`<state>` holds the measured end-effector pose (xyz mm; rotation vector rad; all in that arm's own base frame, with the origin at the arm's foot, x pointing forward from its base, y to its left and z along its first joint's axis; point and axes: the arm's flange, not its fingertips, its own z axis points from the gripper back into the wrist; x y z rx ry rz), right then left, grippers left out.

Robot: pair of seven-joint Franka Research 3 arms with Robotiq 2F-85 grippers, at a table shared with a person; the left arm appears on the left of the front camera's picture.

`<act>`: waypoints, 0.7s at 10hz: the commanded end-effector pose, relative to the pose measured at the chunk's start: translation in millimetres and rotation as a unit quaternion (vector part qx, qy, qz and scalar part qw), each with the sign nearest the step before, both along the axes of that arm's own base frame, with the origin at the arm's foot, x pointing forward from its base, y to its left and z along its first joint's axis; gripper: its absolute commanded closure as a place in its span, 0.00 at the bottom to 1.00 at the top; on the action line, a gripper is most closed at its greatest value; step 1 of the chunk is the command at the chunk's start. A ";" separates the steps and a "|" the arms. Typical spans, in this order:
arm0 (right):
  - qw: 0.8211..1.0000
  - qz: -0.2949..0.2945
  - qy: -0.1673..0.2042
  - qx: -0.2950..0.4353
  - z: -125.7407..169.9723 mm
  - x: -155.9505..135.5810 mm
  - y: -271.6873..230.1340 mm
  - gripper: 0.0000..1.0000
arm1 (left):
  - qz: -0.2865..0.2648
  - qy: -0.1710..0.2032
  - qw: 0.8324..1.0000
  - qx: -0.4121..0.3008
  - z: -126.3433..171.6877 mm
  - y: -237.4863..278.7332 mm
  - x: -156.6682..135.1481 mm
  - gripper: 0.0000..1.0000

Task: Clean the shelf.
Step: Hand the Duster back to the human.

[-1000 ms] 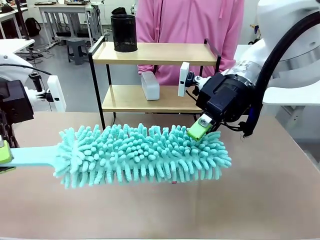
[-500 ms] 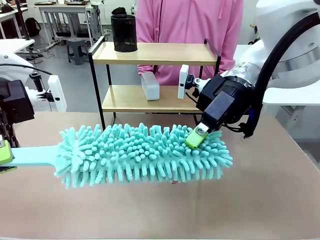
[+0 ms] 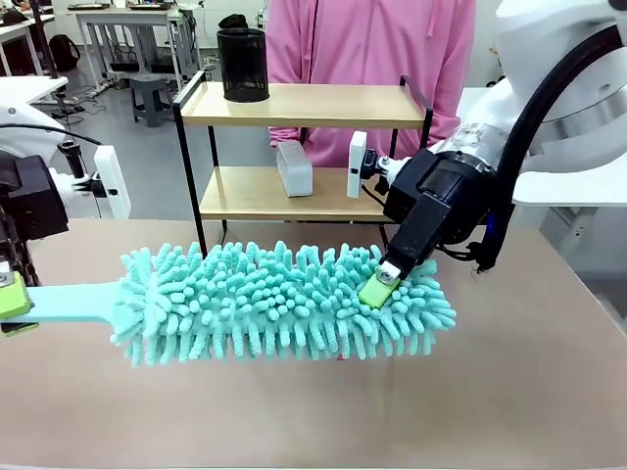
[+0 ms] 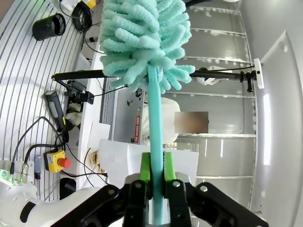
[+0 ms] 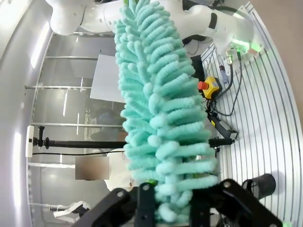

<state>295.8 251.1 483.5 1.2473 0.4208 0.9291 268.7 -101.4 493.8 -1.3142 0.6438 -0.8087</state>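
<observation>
While you read the front view, note the shelf (image 3: 304, 147) at 12 o'clock: its long axis runs 9 to 3, boards level, light wood in a thin black frame. A black cup (image 3: 242, 65) stands on the top board. The duster (image 3: 284, 302) lies before it, handle toward 9. The left gripper (image 3: 12, 299) is clamped on the handle. The right gripper (image 3: 377, 286), formerly open around the fibres, now pinches them near the 3 o'clock end.

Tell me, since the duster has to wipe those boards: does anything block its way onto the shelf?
Yes. On the shelf, a black mesh cup stands at the top board's left end, and a white box sits on the lower board. The duster lies in front, above the table.
</observation>
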 end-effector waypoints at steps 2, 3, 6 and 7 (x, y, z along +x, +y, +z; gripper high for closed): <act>1.000 0.007 0.006 -0.013 4.7 4.5 1.1 1.00 | 0.008 -0.002 1.000 -0.015 3.0 -0.8 1.9 0.87; 1.000 0.007 0.007 -0.014 4.0 5.5 1.0 1.00 | 0.008 -0.002 1.000 -0.014 2.6 -0.8 2.2 0.87; 1.000 0.007 0.007 -0.016 3.7 5.9 1.5 1.00 | 0.008 -0.003 1.000 -0.017 2.1 -0.5 2.1 0.87; 1.000 0.006 0.007 -0.017 3.6 6.2 1.7 1.00 | 0.006 -0.003 1.000 -0.015 2.1 -0.2 2.4 0.87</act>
